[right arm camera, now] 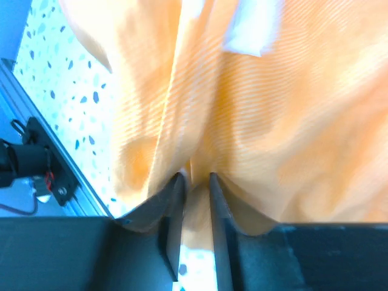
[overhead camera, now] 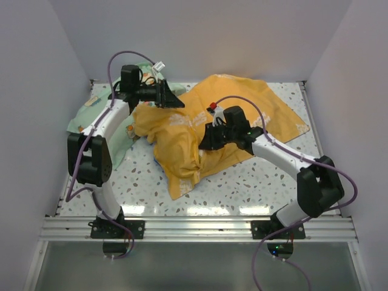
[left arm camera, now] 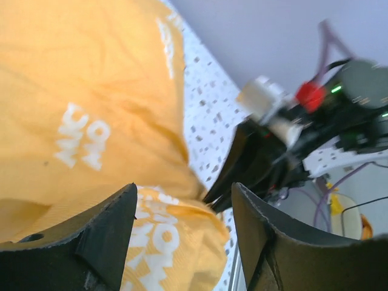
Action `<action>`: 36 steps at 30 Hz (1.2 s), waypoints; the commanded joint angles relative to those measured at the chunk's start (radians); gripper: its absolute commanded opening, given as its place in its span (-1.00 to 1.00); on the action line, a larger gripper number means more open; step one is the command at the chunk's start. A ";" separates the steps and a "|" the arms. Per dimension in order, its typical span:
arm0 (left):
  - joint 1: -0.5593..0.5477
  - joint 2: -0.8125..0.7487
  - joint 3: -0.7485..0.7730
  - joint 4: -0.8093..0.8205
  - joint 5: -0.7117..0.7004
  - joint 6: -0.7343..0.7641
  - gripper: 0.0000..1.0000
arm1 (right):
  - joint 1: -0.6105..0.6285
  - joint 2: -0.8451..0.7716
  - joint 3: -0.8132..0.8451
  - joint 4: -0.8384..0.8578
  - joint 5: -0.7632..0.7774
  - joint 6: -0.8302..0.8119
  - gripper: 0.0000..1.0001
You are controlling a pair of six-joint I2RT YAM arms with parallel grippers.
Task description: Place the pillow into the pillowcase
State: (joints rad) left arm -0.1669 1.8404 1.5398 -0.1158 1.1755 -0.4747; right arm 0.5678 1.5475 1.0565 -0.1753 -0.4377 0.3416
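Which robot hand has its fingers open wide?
The left gripper: its jaws stand wide apart, gripping nothing. The right gripper has its jaws close together around a fold of the yellow pillowcase.

A table (overhead camera: 242, 182) with a white top speckled in grey and dark flecks fills the enclosure. Plain pale walls close it in on three sides: the far wall (overhead camera: 200, 36), the left wall (overhead camera: 30, 121) and the right wall (overhead camera: 364, 91), all bare and evenly lit. Along the near edge runs a ribbed aluminium rail (overhead camera: 200, 229), and just beyond it the glossy top shows bright white reflections (overhead camera: 203, 210) of light. Nearer than the rail lies a dull grey panel (overhead camera: 194, 267).
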 commanded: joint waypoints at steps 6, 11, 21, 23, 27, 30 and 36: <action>0.110 -0.223 -0.171 -0.381 -0.255 0.470 0.35 | -0.031 -0.092 0.109 -0.257 0.146 -0.208 -1.00; 0.121 -0.380 -0.314 -0.444 -0.281 0.576 0.35 | -0.028 -0.041 0.177 -0.244 0.051 -0.179 0.15; 0.028 -0.549 -0.503 -0.495 -0.338 0.548 0.44 | 0.078 0.194 0.270 -0.262 -0.059 -0.141 -0.07; -0.046 -0.639 -0.562 -0.467 -0.388 0.530 0.62 | 0.081 0.217 0.249 -0.251 -0.101 -0.121 -0.06; -0.280 -0.704 -0.688 -0.305 -0.600 0.406 0.78 | 0.090 0.264 0.246 -0.240 -0.134 -0.104 -0.03; -0.347 -0.595 -0.687 -0.257 -0.704 0.340 0.65 | 0.090 0.292 0.250 -0.245 -0.139 -0.102 -0.06; -0.395 -0.495 -0.704 -0.145 -0.734 0.239 -0.04 | 0.090 0.304 0.214 -0.216 -0.136 -0.095 -0.47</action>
State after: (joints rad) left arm -0.5468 1.3304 0.8490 -0.3874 0.5034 -0.1505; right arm 0.6537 1.8397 1.2919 -0.3973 -0.5434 0.2302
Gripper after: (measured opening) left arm 0.502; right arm 0.291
